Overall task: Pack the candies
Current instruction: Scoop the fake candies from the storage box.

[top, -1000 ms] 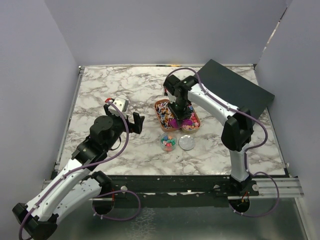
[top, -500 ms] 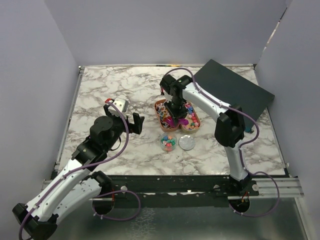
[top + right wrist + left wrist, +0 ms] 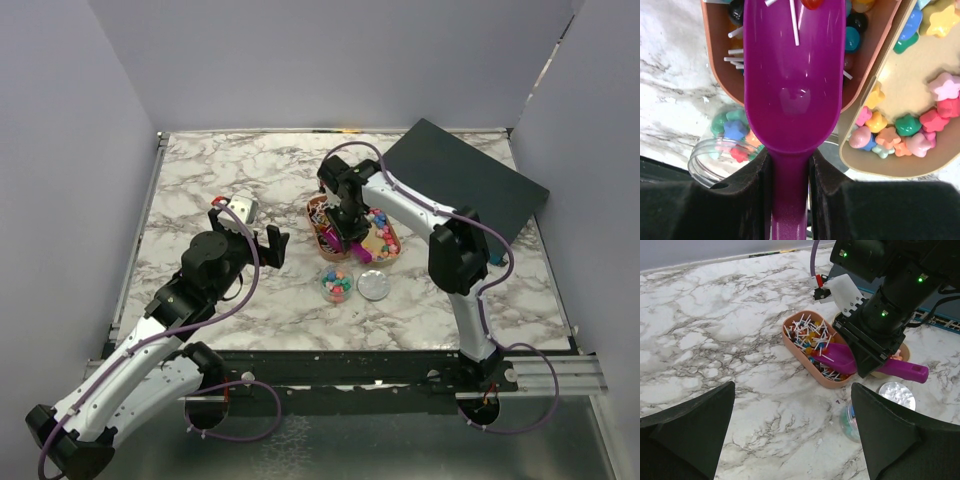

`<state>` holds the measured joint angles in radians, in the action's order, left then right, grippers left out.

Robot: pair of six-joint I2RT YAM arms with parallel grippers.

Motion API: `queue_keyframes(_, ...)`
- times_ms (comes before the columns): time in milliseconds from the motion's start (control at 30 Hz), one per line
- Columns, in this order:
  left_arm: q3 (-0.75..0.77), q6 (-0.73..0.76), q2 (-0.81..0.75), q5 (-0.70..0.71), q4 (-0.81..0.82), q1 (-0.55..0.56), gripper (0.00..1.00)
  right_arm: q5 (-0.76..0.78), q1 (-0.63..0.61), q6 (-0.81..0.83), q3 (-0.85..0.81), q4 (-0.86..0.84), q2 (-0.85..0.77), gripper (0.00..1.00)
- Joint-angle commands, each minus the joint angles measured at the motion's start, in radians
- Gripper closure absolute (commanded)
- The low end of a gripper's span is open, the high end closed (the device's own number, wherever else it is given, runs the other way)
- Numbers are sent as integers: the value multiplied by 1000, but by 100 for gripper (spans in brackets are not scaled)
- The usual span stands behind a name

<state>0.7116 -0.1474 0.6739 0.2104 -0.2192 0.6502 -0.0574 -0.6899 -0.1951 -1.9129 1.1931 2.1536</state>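
The candies (image 3: 920,125) are small pastel star-shaped sweets lying in the beige right tray (image 3: 900,85); more of them sit in a clear jar (image 3: 727,140), which also shows in the top view (image 3: 336,285). My right gripper (image 3: 790,175) is shut on the handle of a purple scoop (image 3: 792,75). The scoop's bowl lies over the pink left tray (image 3: 715,75), which holds small round things on white sticks. The bowl holds only a couple of sticks at its far end. My left gripper (image 3: 792,440) is open and empty, high over the marble left of the jar.
The jar's round silver lid (image 3: 373,286) lies right of the jar. A black box (image 3: 465,175) stands at the back right. The two trays (image 3: 325,220) sit side by side at mid-table, just behind the jar.
My right gripper has shifted left with the scoop, from between the trays to over the left tray. The left arm has not moved.
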Motion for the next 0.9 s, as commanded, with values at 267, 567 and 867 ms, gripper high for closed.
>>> queue_keyframes(267, -11, 14, 9, 36, 0, 4, 1, 44, 4, -62, 104, -213, 19, 99)
queue_keyframes(567, -11, 17, 15, 41, 0, 4, 1, 53, 4, -73, 163, -294, 5, 99)
queue_keyframes(867, -12, 18, 21, 50, 0, 4, 1, 84, 4, -72, 221, -351, -24, 99)
